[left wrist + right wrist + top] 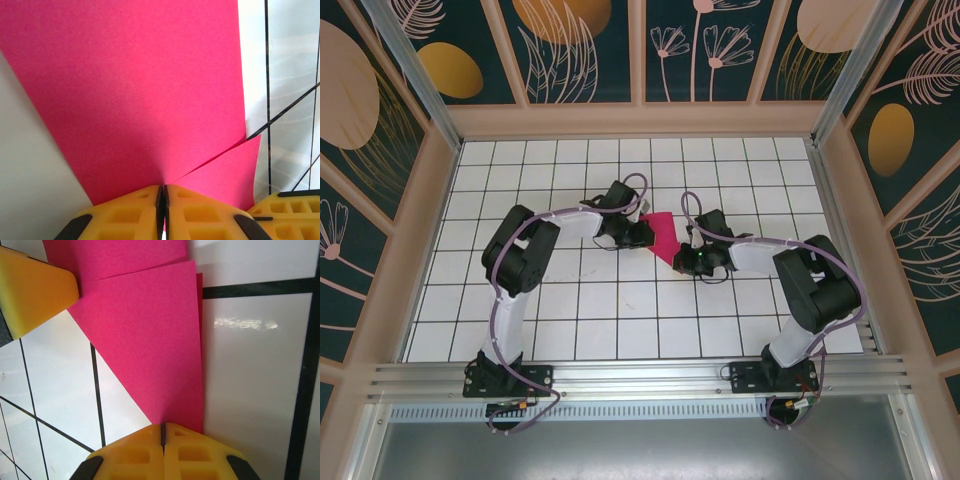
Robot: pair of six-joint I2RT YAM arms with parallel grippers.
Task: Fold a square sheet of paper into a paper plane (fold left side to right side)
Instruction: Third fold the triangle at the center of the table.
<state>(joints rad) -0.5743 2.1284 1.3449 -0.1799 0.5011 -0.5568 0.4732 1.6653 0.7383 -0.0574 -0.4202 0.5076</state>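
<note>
Mid-fold: square sheet of paper (662, 236) at middle of counter (570, 300), layered into a pointed wedge, no slim dart yet. Pinched shut on its edges: left claw (161, 194), right claw (162, 431). More creases left.

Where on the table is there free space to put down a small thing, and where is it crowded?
Crowded: the middle, where the left gripper and the right gripper both pinch the pink paper. Free: the far tile rows of the table between them and the back wall, and the near rows between the paper and the metal rail.
</note>
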